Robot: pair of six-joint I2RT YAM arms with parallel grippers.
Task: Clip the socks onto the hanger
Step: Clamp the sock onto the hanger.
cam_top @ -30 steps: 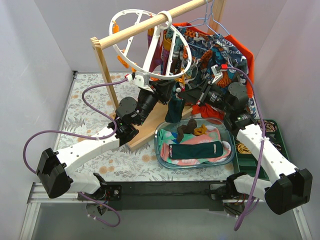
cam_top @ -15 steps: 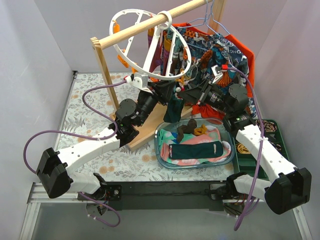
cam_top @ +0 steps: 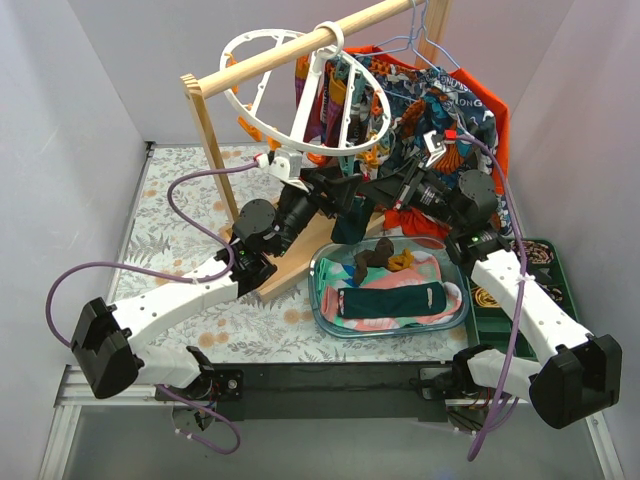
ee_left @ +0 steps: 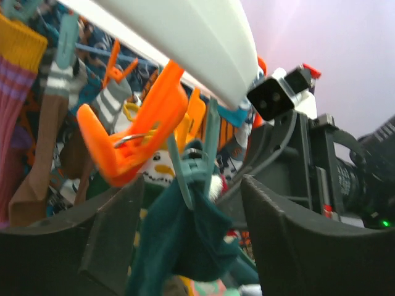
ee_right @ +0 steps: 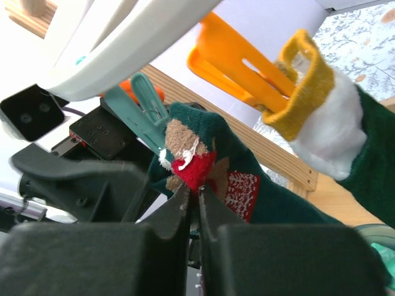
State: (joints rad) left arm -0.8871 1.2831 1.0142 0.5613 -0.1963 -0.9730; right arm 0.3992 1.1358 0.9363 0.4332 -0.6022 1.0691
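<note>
The white ring hanger (cam_top: 262, 105) hangs on the wooden rail, with orange clip pegs (ee_left: 133, 132) and a teal peg (ee_left: 191, 163) dangling. The teal peg grips a dark teal sock (ee_left: 179, 240), which hangs under the ring (cam_top: 350, 225). My left gripper (ee_left: 190, 185) is open, one finger on each side of the teal peg and sock. My right gripper (ee_right: 192, 192) is shut on the same sock (ee_right: 271, 191) at a red and brown patch, just below the teal peg (ee_right: 139, 102). The two grippers face each other under the ring (cam_top: 338, 192) (cam_top: 372, 190).
A clear tub (cam_top: 318, 300) holds several more socks in front of the rack. A green tray (cam_top: 548, 300) lies at right. The patterned shirt (cam_top: 445, 100) hangs behind. A sock with a yellow cuff (ee_right: 321, 123) hangs from an orange peg. The wooden post (cam_top: 208, 130) stands at left.
My left gripper has barely moved. The hanger ring has tilted a little. The sock stays hanging between the grippers.
</note>
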